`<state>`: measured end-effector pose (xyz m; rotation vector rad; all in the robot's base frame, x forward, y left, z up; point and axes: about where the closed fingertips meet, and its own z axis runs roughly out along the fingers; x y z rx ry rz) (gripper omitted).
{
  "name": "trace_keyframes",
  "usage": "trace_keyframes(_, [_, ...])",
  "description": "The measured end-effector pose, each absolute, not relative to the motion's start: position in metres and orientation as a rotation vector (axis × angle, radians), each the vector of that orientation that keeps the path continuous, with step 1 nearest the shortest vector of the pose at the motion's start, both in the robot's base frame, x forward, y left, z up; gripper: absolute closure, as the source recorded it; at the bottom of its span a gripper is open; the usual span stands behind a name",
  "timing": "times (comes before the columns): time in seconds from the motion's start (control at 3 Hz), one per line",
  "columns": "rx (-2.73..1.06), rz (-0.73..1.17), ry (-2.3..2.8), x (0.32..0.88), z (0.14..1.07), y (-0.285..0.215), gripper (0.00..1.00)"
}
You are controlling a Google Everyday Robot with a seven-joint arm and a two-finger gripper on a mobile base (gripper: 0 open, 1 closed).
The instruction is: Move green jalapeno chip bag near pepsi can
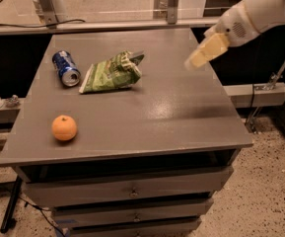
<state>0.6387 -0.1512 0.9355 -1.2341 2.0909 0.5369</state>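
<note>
The green jalapeno chip bag [112, 72] lies crinkled on the grey table [171, 112], left of centre. The pepsi can [66, 68] lies on its side just to the bag's left, a small gap between them. My gripper [195, 60] hangs in the air over the table's right part, well to the right of the bag and clear of it. It holds nothing.
A round orange fruit [64, 128] sits near the table's front left. A rail with metal posts [46, 1] runs behind the table. Drawers [132, 191] are under the tabletop. The table's right edge is close below my arm.
</note>
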Motion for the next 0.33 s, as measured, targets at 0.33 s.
trace_keyframes(0.33, [-1.323, 0.534, 2.011, 0.6337, 0.9491, -0.1615, 0.00])
